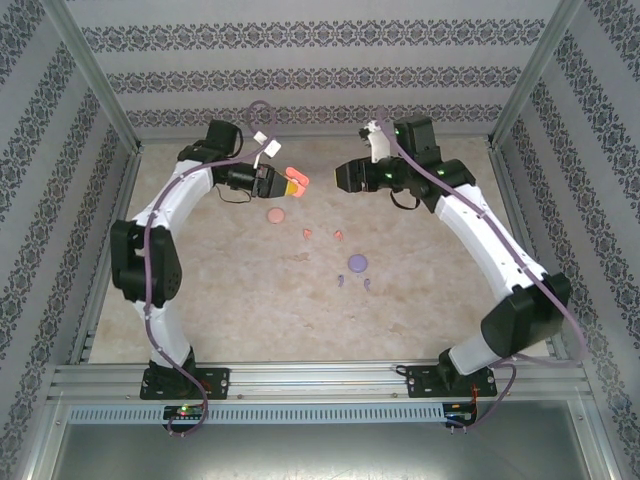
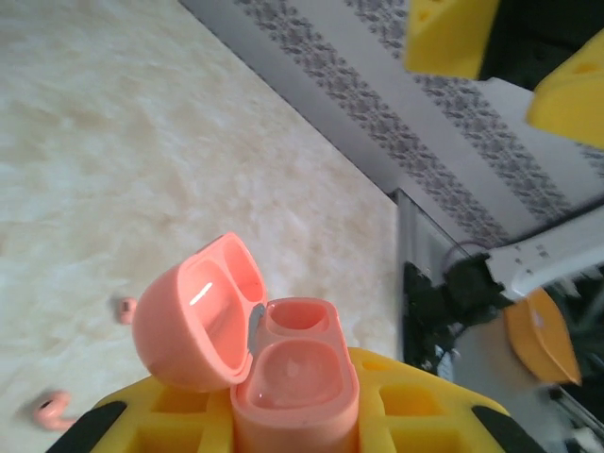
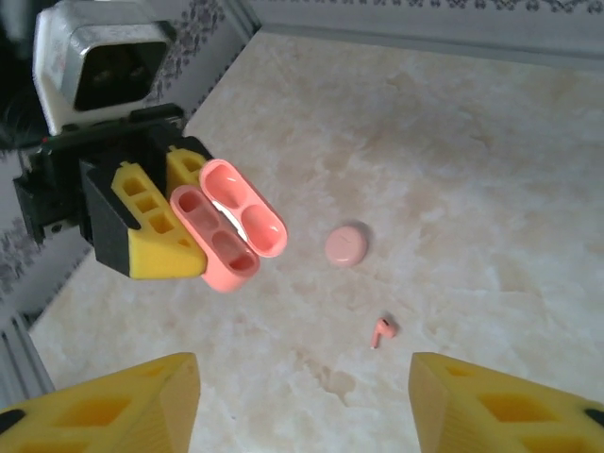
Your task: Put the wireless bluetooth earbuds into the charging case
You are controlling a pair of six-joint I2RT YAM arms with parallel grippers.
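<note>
Two grippers face each other above the far half of the tabletop [image 1: 230, 300]. Left gripper [image 1: 278, 182]: clamped on a salmon-pink charging case [image 1: 297, 183], held in the air with its lid hinged open. On the tabletop beneath it: a round pink case [image 1: 275, 215]. Near the centre: two salmon-pink earbuds [image 1: 308, 234], loose and apart. Nearer the front edge: two purple earbuds [image 1: 341, 279] beside a round purple case [image 1: 357, 263]. Right gripper [image 1: 342, 175]: jaws spread wide, holding nothing.
</note>
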